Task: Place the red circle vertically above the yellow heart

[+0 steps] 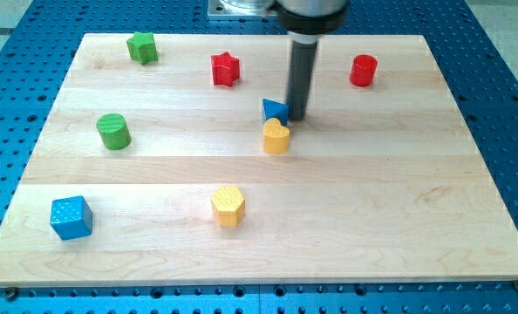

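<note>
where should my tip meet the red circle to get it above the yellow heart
Meet the red circle on its curved side facing the view's right, and push toward the view's left. It stands upright, up and right of the yellow heart. My tip is beside the blue triangle, so it must go round the red circle first.
</note>
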Available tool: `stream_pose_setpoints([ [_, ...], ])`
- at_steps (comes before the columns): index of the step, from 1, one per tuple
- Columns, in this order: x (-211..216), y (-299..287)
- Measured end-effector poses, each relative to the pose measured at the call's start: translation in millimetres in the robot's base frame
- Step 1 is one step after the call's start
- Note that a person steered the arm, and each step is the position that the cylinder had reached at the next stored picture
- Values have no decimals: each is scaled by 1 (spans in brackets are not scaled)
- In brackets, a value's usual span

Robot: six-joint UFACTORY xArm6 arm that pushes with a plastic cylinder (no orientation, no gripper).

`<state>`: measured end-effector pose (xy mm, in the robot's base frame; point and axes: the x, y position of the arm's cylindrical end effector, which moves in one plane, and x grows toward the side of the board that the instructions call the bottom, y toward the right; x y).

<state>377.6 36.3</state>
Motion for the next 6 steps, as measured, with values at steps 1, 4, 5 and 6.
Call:
stream_pose_setpoints([
  [1,11,-37],
  [4,-120,64],
  [5,-144,168],
  [6,-106,187],
])
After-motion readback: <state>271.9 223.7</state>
